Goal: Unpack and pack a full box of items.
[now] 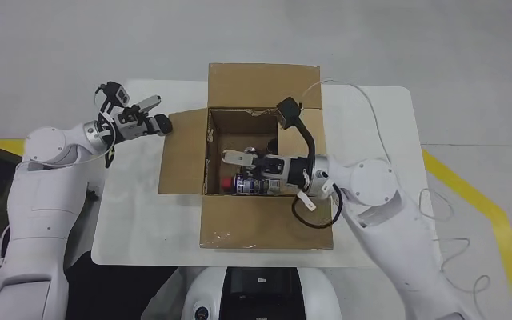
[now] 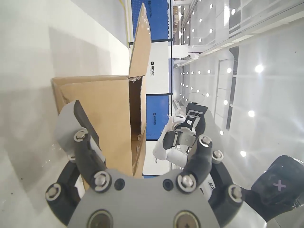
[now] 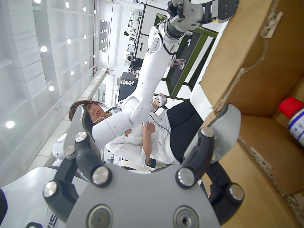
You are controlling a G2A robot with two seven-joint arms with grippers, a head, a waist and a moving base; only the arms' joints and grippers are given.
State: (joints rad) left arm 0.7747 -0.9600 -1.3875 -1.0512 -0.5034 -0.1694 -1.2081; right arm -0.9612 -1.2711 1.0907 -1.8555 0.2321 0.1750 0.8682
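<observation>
While you look down from the top, box: brown cardboard box sits mid white table, three flaps splayed out, the right one folded in over part of the opening.
Top, can: red-capped metal spray can lies on its side on the box floor, by the near wall. Neighbouring items are too small to name.
Top, grippers: right gripper hangs over the box interior just above the can, likely heading for the right flap. Left gripper is at the far corner of the left flap.
Left wrist, left gripper: fingers spread wide, nothing held. Flap edge lines up between them, probably to push it up and inward. Can't tell if there's contact.
Right wrist, right gripper: spread wide, empty. The can is inside the box just beyond one fingertip, not yet picked.
</observation>
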